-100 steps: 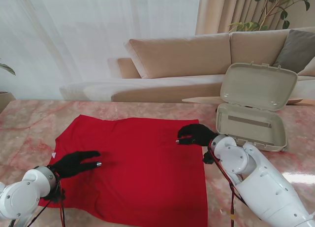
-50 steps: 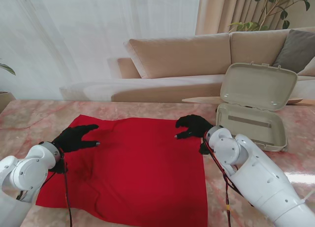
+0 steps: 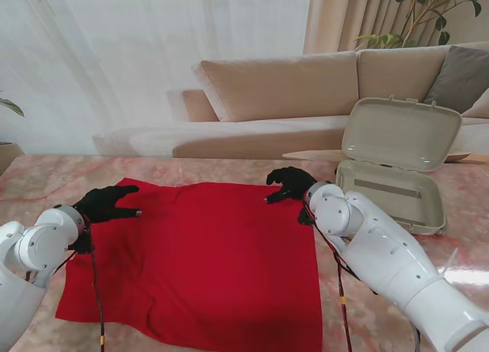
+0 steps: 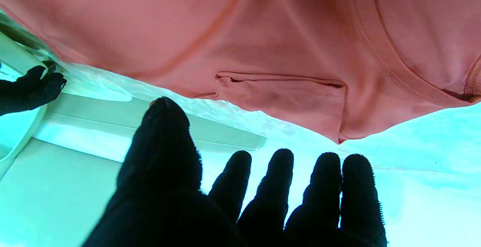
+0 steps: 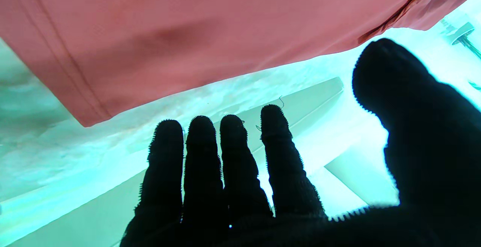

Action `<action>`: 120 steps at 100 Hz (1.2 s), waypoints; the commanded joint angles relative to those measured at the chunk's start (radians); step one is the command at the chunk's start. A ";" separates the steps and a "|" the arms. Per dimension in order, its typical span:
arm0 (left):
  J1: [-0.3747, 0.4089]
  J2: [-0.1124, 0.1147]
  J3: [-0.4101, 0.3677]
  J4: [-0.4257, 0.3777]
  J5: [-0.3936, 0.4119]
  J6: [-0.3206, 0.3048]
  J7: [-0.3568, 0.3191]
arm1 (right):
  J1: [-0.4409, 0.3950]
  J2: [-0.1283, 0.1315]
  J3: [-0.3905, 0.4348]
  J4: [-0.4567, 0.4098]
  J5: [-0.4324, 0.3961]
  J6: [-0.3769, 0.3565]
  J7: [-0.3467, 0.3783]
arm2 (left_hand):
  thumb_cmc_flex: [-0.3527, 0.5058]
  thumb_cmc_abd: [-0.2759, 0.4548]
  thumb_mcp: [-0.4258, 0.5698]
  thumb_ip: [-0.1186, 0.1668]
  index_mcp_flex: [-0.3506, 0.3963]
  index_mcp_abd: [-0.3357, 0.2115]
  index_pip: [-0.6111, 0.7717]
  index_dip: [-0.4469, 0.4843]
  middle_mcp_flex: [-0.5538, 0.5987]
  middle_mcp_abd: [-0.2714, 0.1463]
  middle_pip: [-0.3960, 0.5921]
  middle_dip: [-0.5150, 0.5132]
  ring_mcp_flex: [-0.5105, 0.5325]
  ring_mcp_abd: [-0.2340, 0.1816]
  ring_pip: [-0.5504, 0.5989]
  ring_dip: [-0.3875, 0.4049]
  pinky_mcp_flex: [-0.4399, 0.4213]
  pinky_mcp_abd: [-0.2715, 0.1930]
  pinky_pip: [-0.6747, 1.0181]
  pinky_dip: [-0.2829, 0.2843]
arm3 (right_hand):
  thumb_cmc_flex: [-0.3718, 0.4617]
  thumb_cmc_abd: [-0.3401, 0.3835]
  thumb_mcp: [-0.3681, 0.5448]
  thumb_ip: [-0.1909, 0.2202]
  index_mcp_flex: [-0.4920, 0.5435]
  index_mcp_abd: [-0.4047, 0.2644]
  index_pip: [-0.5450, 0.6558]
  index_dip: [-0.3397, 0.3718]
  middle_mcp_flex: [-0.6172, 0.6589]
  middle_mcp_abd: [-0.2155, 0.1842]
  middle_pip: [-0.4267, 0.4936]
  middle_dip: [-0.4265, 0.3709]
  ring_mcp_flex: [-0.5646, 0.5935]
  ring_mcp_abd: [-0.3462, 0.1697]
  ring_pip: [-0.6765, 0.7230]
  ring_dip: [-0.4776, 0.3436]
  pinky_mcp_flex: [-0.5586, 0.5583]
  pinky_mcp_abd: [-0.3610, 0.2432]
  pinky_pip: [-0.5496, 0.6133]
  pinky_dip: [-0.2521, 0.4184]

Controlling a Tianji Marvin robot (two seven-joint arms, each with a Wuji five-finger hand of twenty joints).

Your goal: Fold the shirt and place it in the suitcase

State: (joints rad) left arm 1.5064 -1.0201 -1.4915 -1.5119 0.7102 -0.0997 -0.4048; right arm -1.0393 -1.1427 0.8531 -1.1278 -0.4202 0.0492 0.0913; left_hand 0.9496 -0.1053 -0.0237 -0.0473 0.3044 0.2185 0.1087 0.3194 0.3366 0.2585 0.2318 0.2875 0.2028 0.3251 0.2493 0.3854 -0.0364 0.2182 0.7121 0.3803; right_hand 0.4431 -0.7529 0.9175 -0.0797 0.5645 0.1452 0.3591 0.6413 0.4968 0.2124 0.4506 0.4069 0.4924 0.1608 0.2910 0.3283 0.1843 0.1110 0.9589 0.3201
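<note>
Both hands have travelled from mid-shirt toward the far edge since a second ago. From the stand's view, the left hand (image 3: 109,202) hovers at the far left corner of the red shirt (image 3: 206,268), the right hand (image 3: 289,184) at its far right corner; the shirt lies flat on the counter (image 3: 46,184), and the suitcase (image 3: 393,172) stands open to the right. At the left wrist, spread fingers (image 4: 278,179) hold nothing, a sleeve hem just beyond them. At the right wrist, the fingers (image 5: 233,149) are likewise apart and empty beside the shirt's corner. To fold well, each hand should probably pinch its corner through both layers at matching height, so the fold comes toward the robot squarely without wrinkling.
</note>
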 commanded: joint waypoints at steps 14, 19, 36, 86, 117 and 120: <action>-0.077 0.003 0.053 0.099 -0.014 0.003 0.011 | 0.048 -0.034 -0.045 0.077 0.026 0.014 -0.020 | 0.011 -0.022 -0.002 0.007 -0.033 0.018 0.002 -0.011 -0.089 0.001 0.007 -0.011 -0.110 -0.024 -0.007 -0.023 -0.030 -0.042 -0.067 -0.053 | -0.014 -0.009 0.019 -0.016 -0.030 0.014 -0.015 -0.006 -0.052 -0.020 0.023 -0.011 -0.047 -0.032 0.007 -0.021 -0.035 -0.041 -0.013 -0.016; -0.097 0.002 0.069 0.124 -0.015 0.006 0.016 | 0.061 -0.041 -0.058 0.099 0.036 0.014 -0.027 | 0.006 -0.020 -0.002 0.007 -0.039 0.019 0.001 -0.013 -0.098 0.002 0.005 -0.013 -0.125 -0.026 -0.010 -0.027 -0.029 -0.044 -0.093 -0.067 | -0.015 -0.008 0.018 -0.016 -0.031 0.015 -0.016 -0.005 -0.052 -0.018 0.025 -0.011 -0.050 -0.033 0.008 -0.021 -0.038 -0.041 -0.013 -0.014; -0.165 -0.009 0.132 0.225 0.006 0.012 0.109 | 0.102 -0.065 -0.095 0.168 0.072 0.012 -0.040 | -0.004 -0.017 -0.003 0.006 -0.059 0.020 -0.008 -0.019 -0.134 0.003 0.000 -0.016 -0.144 -0.034 -0.060 -0.057 -0.022 -0.050 -0.184 -0.113 | -0.016 -0.004 0.014 -0.016 -0.038 0.016 -0.018 -0.004 -0.070 -0.023 0.028 -0.014 -0.091 -0.043 -0.010 -0.031 -0.073 -0.051 -0.041 -0.021; -0.350 -0.010 0.287 0.440 -0.006 -0.045 0.140 | 0.182 -0.110 -0.172 0.323 0.120 -0.022 -0.047 | -0.005 -0.026 -0.001 0.006 -0.110 -0.020 -0.047 -0.058 -0.162 -0.017 -0.049 -0.056 -0.165 -0.052 -0.144 -0.068 -0.016 -0.066 -0.306 -0.158 | -0.025 0.004 0.009 -0.015 -0.040 0.014 -0.018 0.000 -0.084 -0.032 0.032 -0.017 -0.187 -0.066 -0.031 -0.048 -0.156 -0.088 -0.117 -0.031; -0.473 -0.015 0.401 0.575 -0.045 -0.063 0.142 | 0.203 -0.124 -0.193 0.385 0.139 -0.035 -0.035 | -0.020 -0.025 -0.002 0.006 -0.160 -0.074 -0.066 -0.096 -0.194 -0.053 -0.138 -0.088 -0.189 -0.085 -0.231 -0.082 -0.020 -0.099 -0.476 -0.155 | -0.026 0.008 0.006 -0.015 -0.040 0.012 -0.019 0.001 -0.083 -0.033 0.027 -0.018 -0.197 -0.070 -0.040 -0.058 -0.165 -0.093 -0.146 -0.031; -0.484 -0.016 0.414 0.589 -0.048 -0.066 0.144 | 0.204 -0.125 -0.193 0.389 0.140 -0.036 -0.035 | -0.023 -0.024 -0.002 0.006 -0.162 -0.084 -0.072 -0.101 -0.198 -0.055 -0.148 -0.090 -0.189 -0.087 -0.238 -0.098 -0.019 -0.102 -0.502 -0.153 | -0.027 0.009 0.006 -0.015 -0.039 0.012 -0.019 0.001 -0.082 -0.032 0.027 -0.018 -0.196 -0.068 -0.039 -0.058 -0.167 -0.093 -0.147 -0.031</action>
State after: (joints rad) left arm 1.0436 -1.0308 -1.0865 -0.9374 0.6683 -0.1596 -0.2594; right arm -0.8374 -1.2630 0.6598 -0.7527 -0.2845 0.0132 0.0402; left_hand 0.9374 -0.1172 -0.0259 -0.0473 0.1817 0.1714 0.0591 0.2329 0.1795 0.2239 0.1135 0.2172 0.0595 0.2740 0.0504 0.3159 -0.0482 0.1455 0.2722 0.2302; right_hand 0.4420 -0.7464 0.9176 -0.0797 0.5526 0.1605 0.3577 0.6407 0.4376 0.2023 0.4724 0.4042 0.3235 0.1146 0.2594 0.2875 0.0327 0.0502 0.8320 0.3074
